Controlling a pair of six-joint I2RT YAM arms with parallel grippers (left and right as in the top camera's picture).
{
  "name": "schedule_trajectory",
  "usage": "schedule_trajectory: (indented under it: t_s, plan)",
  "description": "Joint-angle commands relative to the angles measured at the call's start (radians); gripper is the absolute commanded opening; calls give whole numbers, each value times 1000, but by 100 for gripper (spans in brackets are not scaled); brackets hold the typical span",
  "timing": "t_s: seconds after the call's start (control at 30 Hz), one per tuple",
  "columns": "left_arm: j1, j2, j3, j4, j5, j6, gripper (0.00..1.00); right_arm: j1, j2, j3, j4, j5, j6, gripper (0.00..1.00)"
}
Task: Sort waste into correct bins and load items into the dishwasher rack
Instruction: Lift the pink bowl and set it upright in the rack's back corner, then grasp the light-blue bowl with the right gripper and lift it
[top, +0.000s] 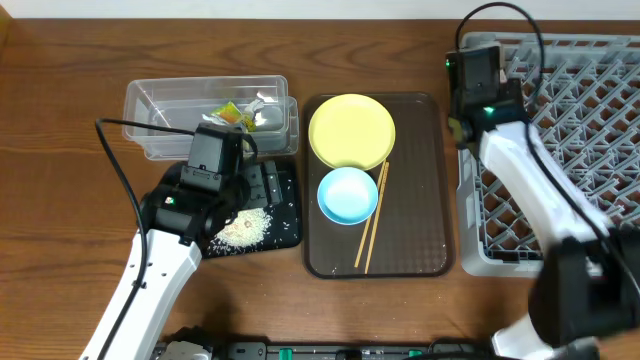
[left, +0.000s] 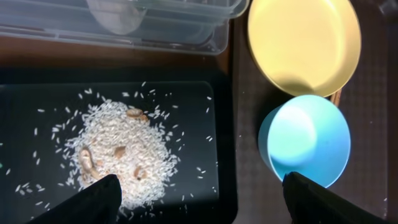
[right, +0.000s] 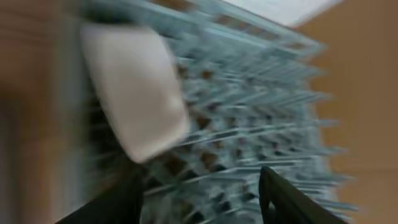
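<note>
My left gripper (left: 200, 180) hangs over the black tray (left: 37, 112), fingers (left: 93, 200) spread wide, nothing between them and nothing touched. The rice (left: 118, 152) is heaped right ahead of one fingertip, its near edge just beside that tip, with loose grains scattered outward across the tray floor. Ahead of my other fingertip sits the blue bowl (left: 305, 140) on the brown tray (left: 245, 180), mouth up, and beyond it, further from my fingers, the yellow plate (left: 303, 43). Furthest ahead, past the rice, is the clear tub (left: 124, 25). From overhead the wrapper (top: 235, 112) lies inside it, and the chopsticks (top: 372, 218) lie beside the bowl, outside my spread.

Over to my right gripper (right: 199, 177): everything here is smeared, but the two fingers (right: 292, 199) stand well apart with nothing held. The rack (right: 261, 106) lattice fills the space ahead, and a pale thing (right: 140, 93), too blurred to name, lies against it beyond one fingertip.
</note>
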Motion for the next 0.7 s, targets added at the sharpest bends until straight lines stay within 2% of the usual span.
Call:
schedule_trajectory:
  t_s: [0.0,0.1,0.17,0.27,0.37,0.5,0.57,0.6,0.67]
  plan:
    - [3,3,8,-31,-94,2,85,37,-129,2,-86,-397,109,57]
    - [3,3,8,-114,-323,-193,85,58,-168,2,-188,-661,164,57]
    - [3,3,8,-153,-402,-282,85,74,-165,2,-256,-787,187,57]
    - [2,3,8,-158,-405,-307,85,124,-135,-10,-342,-891,187,57]
    - [2,3,8,-158,-403,-306,85,189,-86,-31,-374,-888,187,54]
    - [2,3,8,-159,-398,-306,85,246,-14,-74,-347,-879,244,52]
    - [2,3,8,-160,-397,-306,85,266,20,-87,-331,-878,255,48]
    - [2,3,8,-159,-396,-306,85,275,42,-90,-323,-877,258,42]
    - [2,3,8,-159,-396,-306,85,288,89,-90,-311,-838,310,41]
